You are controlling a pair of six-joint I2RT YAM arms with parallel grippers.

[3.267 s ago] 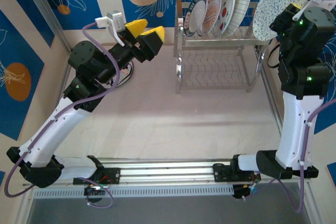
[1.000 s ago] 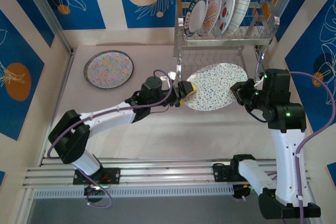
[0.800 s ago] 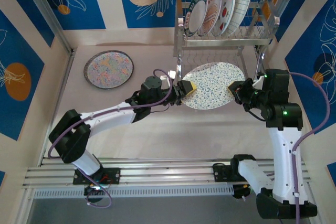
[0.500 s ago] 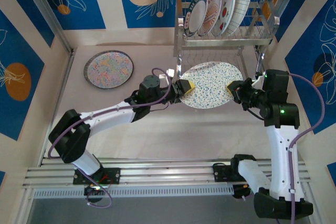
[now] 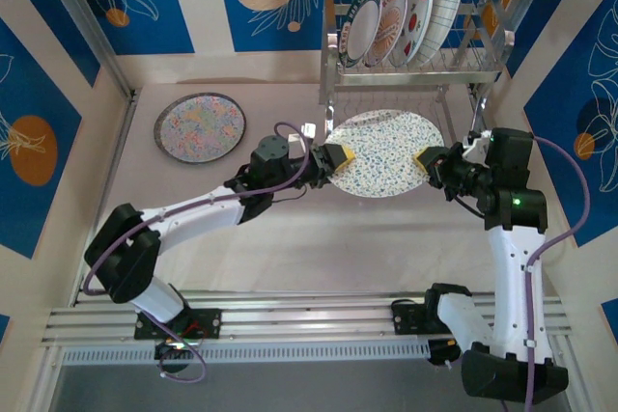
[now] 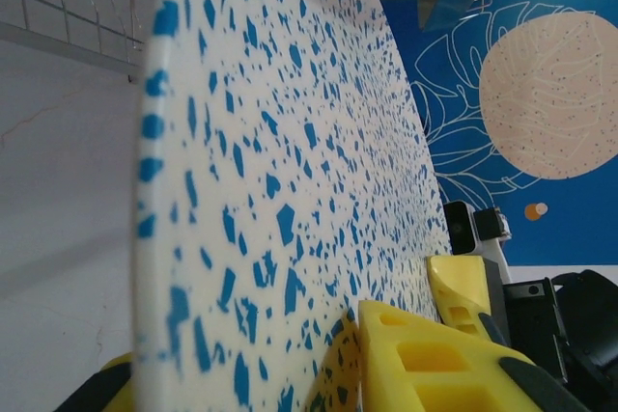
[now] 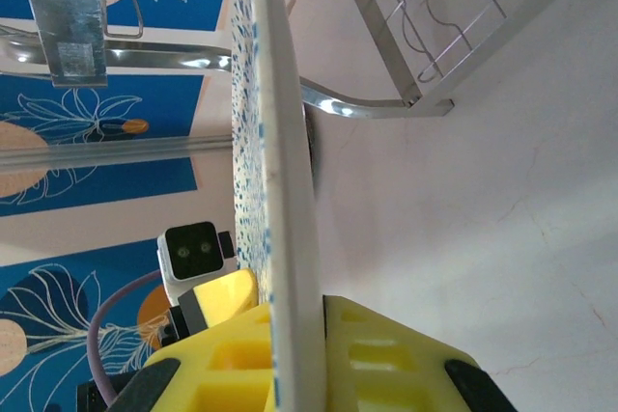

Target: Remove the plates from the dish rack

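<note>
Between both sets of jaws, the speckled plate (image 5: pixel 381 153) hangs just before the dish rack (image 5: pixel 488 67). The right gripper (image 5: pixel 426 157) stays clamped on one rim. The left gripper (image 5: pixel 335 154) is just closing, seemingly around the opposite rim, so a handover looks ready.

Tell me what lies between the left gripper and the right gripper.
The speckled plate spans the whole stretch in the top view: the left gripper is closing around one rim, the right gripper clamps the opposite rim.
</note>
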